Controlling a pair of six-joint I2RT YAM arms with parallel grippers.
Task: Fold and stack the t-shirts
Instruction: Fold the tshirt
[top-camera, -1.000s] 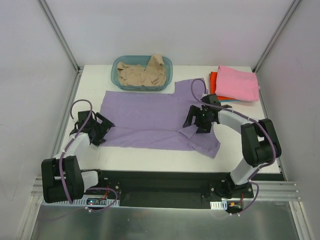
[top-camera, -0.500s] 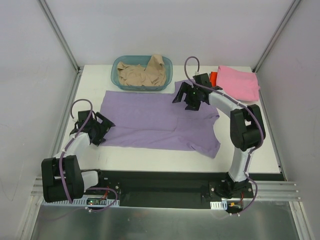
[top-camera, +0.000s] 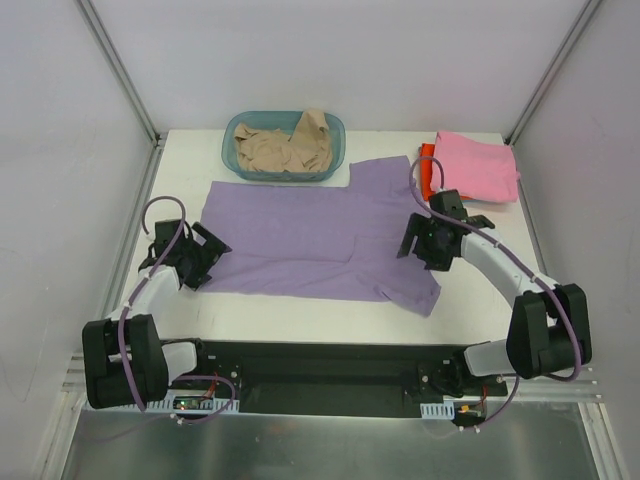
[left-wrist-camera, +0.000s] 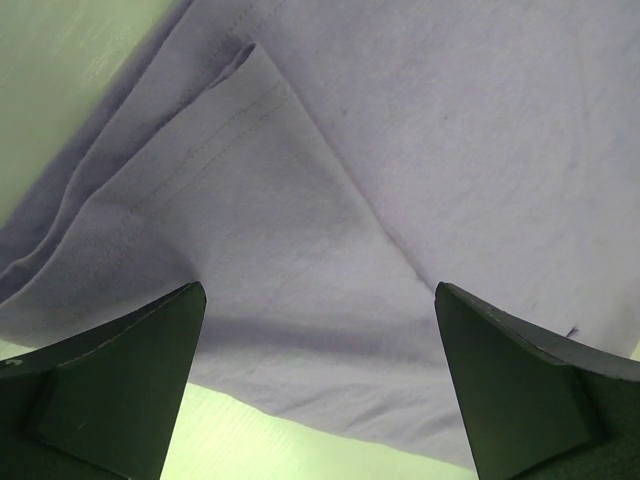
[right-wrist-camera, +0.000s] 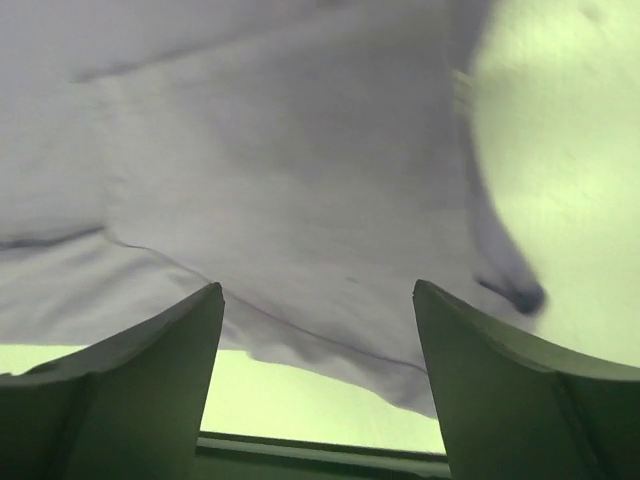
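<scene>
Tabletop (top-camera: 300, 312): purple tee (top-camera: 290, 235) beneath right pincer (top-camera: 424, 245).

Lab enclosure: white wall panels (top-camera: 300, 50), aluminium frame (top-camera: 120, 75)

we see the purple t-shirt (top-camera: 300, 240) is soft matt cloth with sewn hems. the beige t-shirt (top-camera: 280, 150) is wrinkly cloth too. the basket (top-camera: 284, 173) looks like shiny see-through plastic. the table (top-camera: 480, 310) is smooth, white and matt.
</scene>
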